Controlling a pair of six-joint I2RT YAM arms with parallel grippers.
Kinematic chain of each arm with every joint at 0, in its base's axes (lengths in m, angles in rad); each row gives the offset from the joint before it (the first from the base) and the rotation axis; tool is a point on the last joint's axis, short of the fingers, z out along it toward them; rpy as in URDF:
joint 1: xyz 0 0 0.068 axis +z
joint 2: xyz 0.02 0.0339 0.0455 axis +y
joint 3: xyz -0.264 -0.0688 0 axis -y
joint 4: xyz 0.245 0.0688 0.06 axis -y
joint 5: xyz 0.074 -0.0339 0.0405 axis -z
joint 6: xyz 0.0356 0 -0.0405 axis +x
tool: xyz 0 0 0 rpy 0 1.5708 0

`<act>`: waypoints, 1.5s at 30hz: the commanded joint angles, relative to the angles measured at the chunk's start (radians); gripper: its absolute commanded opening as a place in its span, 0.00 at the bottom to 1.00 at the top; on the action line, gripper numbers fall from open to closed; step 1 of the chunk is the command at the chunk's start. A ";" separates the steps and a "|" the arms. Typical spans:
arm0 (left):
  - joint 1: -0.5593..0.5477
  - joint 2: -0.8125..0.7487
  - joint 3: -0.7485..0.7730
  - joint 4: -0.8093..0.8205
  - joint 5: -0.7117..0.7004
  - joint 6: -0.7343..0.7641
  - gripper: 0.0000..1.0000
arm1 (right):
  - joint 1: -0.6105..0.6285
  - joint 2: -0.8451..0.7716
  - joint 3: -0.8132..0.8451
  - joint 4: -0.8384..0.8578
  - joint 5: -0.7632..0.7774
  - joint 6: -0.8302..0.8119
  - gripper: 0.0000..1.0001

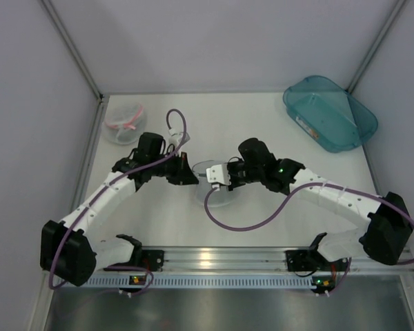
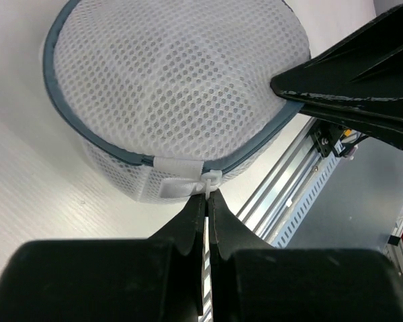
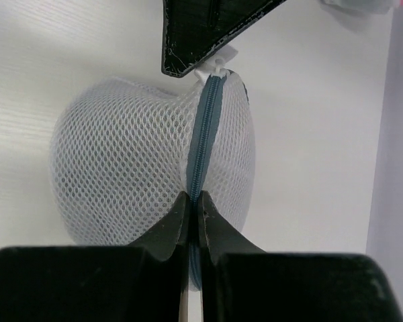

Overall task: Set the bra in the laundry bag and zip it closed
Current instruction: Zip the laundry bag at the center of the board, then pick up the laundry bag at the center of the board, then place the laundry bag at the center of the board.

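Laundry bag, seated mid-bench between the arms. The left end effector is clamped on its white zip pull; the right end effector is pinched on the grey zip rim.

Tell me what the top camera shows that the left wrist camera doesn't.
Only the top view: the teal bin at far right, the pink-rimmed bag at far left, and both arms whole. Only the left wrist view: the white zip pull on the grey rim, pinched by the left claw, and the mesh up close. Both: the laundry bag with the two claws meeting at it, the right claw on the side opposite the left.
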 commanded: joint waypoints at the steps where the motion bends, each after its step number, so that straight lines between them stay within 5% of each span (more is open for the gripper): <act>1: 0.064 0.005 -0.004 -0.012 -0.008 0.023 0.00 | -0.054 -0.057 -0.022 -0.009 0.000 -0.025 0.00; 13: 0.097 0.096 0.050 -0.011 0.096 0.035 0.00 | -0.096 -0.089 -0.039 0.013 -0.051 -0.033 0.00; 18: 0.110 0.036 0.095 -0.011 0.134 0.039 0.46 | -0.096 -0.033 0.011 0.088 0.018 0.020 0.00; 21: 0.156 0.021 0.118 -0.014 0.183 0.021 0.56 | -0.109 0.022 0.063 0.152 0.049 0.025 0.00; 25: 0.293 0.031 0.185 -0.014 0.231 -0.007 0.61 | -0.136 0.128 0.160 0.257 0.122 0.036 0.00; 27: 0.368 0.034 0.231 -0.014 0.216 -0.008 0.74 | -0.143 0.208 0.244 0.304 0.156 0.027 0.00; 34: 0.628 0.105 0.375 -0.015 0.257 -0.051 0.84 | -0.142 0.495 0.546 0.497 0.248 -0.036 0.00; 35: 0.650 0.114 0.387 -0.014 0.271 -0.054 0.97 | -0.140 0.566 0.585 0.525 0.260 -0.045 0.00; 39: 0.712 0.130 0.423 -0.014 0.283 -0.040 0.98 | -0.129 0.757 0.825 0.611 0.276 -0.105 0.00; 45: 0.739 0.113 0.400 -0.014 0.262 -0.027 0.98 | -0.077 1.032 0.959 0.706 0.219 -0.286 0.00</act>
